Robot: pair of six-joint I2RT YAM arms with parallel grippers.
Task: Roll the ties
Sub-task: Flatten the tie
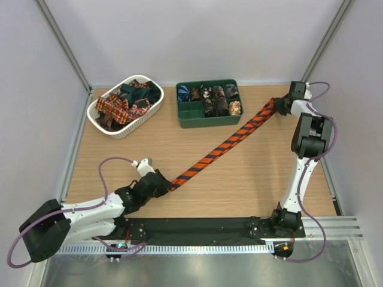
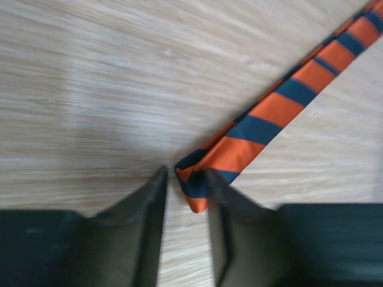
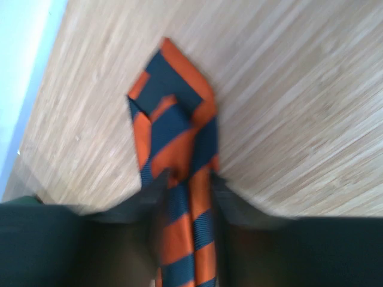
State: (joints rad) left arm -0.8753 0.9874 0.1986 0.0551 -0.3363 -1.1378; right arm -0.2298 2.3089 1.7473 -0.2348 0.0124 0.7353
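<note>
Necktie with orange-and-black diagonal stripes (image 1: 227, 143) is strung out in one long slant over the light wooden table (image 1: 251, 179), from a bit left of the middle near the near edge up towards the far-right corner.

Its narrow end is down at the left gripper (image 1: 160, 182). In the left wrist view that gripper (image 2: 184, 173) has its jaws a bit apart, with the folded tip of the necktie (image 2: 263, 113) sitting between them. The tip leans on the right-hand finger (image 2: 230, 203), and there's a clear sliver of bare wood between it and the other finger, so nothing is pinched there.

The wide end is up at the right gripper (image 1: 280, 107), close to the far-right corner. From the right wrist camera, the necktie (image 3: 173, 119) runs straight through that gripper (image 3: 185, 179), both dark fingers (image 3: 149, 203) sit right against its edges, and the pointed end lies flat on the wood just past them. It's pretty blurry there, so honestly can't tell if those jaws are clamping it or just sitting around it.

Along the far edge, a white oval slotted basket (image 1: 96, 110) towards the far-left corner holds bundled ties (image 1: 122, 107) in red plaid and dark colours. Just beside it, mid-edge, a green tray with compartments (image 1: 206, 121) has rolled ties (image 1: 215, 98) in its back row.
</note>
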